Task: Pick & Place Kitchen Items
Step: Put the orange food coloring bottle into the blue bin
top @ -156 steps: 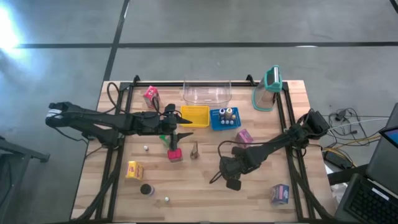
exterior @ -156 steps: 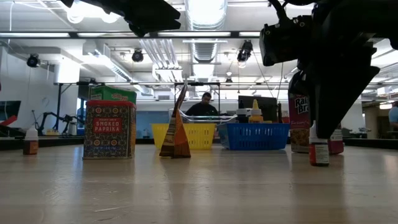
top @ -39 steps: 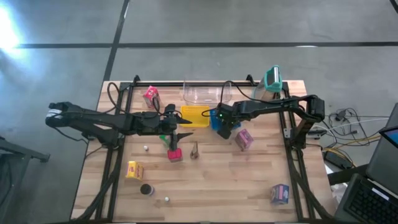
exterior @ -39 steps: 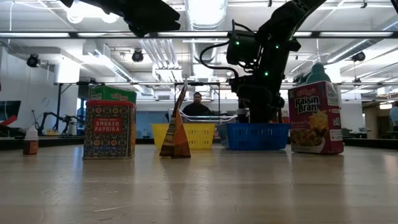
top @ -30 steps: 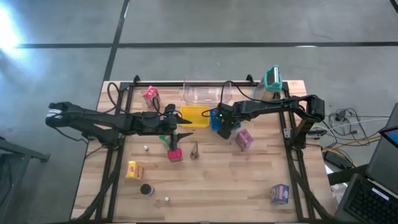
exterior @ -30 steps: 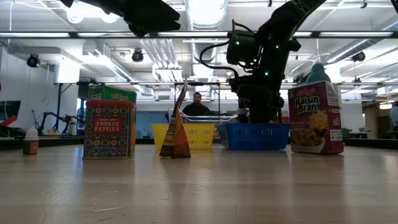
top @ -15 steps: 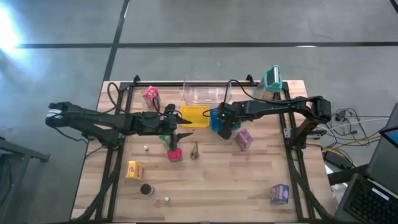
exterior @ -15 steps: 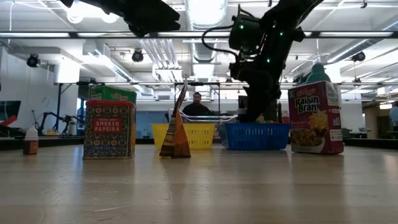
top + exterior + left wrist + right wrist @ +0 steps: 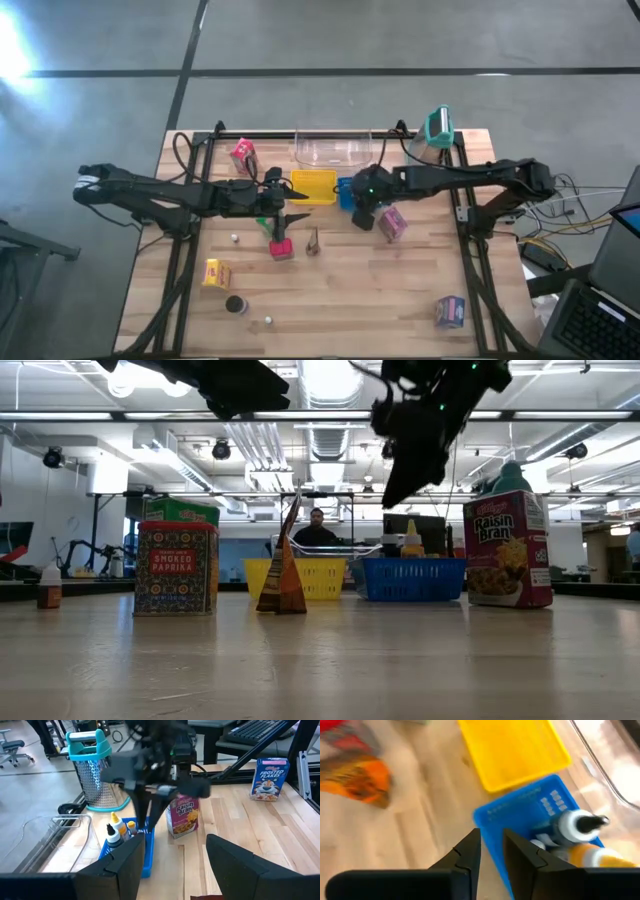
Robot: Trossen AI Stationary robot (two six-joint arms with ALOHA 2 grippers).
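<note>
Two fingers of our right gripper (image 9: 492,851) stand nearly closed and empty, just beside the bottles (image 9: 577,827). We judge these light, stiff, slippery: grip the body. Left gripper (image 9: 172,857): part open, empty.

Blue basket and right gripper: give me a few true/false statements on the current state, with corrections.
1. The blue basket holds small bottles. True.
2. The right gripper rests inside the blue basket. False: it hangs in the air above the basket.
3. The right gripper carries a bottle. False: nothing shows between its fingers.
4. The yellow basket sits beside the blue one. True.
5. The Raisin Bran carton lies flat. False: it stands upright beside the blue basket.
</note>
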